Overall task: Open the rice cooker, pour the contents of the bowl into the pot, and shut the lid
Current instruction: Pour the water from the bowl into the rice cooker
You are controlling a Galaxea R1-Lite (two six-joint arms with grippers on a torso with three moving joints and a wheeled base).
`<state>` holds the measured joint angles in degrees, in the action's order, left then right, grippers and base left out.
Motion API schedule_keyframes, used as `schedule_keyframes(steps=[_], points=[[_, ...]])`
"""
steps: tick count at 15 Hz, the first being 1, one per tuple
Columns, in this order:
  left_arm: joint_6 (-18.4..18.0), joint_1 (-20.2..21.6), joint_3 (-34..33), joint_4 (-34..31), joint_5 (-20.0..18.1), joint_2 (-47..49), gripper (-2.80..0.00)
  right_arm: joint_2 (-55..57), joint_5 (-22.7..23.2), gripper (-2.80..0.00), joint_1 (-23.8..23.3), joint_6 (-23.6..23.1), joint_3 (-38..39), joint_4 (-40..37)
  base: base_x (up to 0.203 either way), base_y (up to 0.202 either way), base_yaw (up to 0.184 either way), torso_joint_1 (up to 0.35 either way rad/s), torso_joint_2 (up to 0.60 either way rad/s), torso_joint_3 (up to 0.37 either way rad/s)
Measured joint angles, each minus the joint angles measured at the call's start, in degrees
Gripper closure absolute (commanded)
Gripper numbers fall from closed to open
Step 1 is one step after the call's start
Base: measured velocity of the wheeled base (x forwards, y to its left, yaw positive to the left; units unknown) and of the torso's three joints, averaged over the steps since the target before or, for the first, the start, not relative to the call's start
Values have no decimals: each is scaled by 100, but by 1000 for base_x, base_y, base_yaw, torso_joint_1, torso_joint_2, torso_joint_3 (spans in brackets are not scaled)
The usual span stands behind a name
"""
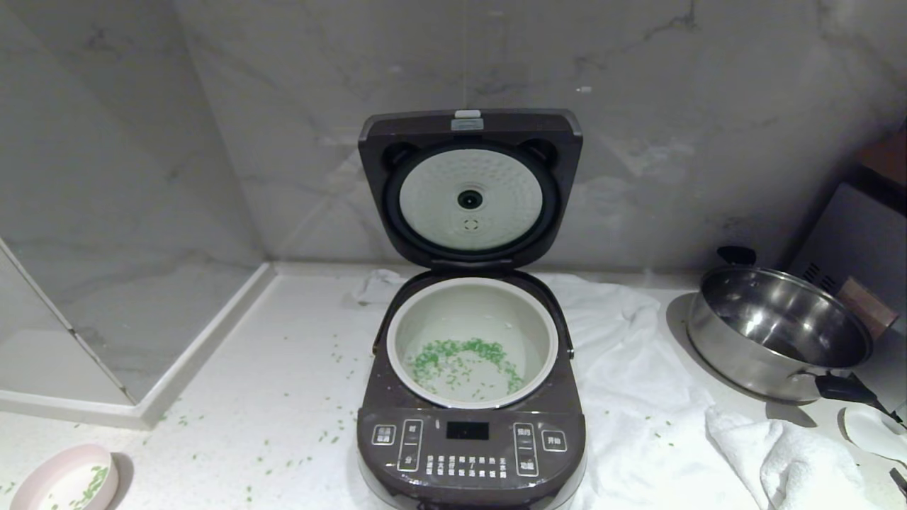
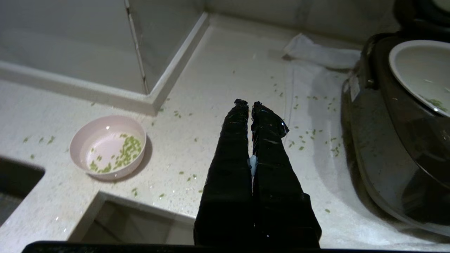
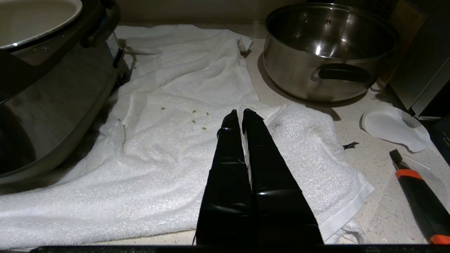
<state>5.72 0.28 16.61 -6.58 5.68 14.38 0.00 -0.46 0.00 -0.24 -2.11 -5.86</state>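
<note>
Lid (image 1: 470,185): upright, upper centre; stiff, hinged, likely light; press down at its top edge. Left gripper (image 2: 249,104) and right gripper (image 3: 238,113) pressed together, empty.

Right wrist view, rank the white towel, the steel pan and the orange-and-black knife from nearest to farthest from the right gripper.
1. White towel: directly under the shut right gripper.
2. Steel pan: beyond the towel, on the counter away from the rice cooker.
3. Orange-and-black knife: out at the counter's edge; its rank against the pan is too close to call.
</note>
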Motion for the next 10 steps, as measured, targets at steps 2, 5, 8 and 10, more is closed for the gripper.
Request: schedule_keyframes(steps=[2,5,8,10], points=[[220,98,670,-367,282,1166,0,0,0,0,0,2,-1,0,0,0,0,0,0,0],[321,517,1466,-857,491,2996,0,0,2,0,0,0,0,0,0,0,0,0,0,0],[-5,1401,2062,-1217,272,4606,0,0,2,0,0,2,0,2,0,0,0,0,0,0],[-364,2080,2239,-1433,-173,5277,0,0,4,0,0,0,0,0,0,0,0,0,0,0]])
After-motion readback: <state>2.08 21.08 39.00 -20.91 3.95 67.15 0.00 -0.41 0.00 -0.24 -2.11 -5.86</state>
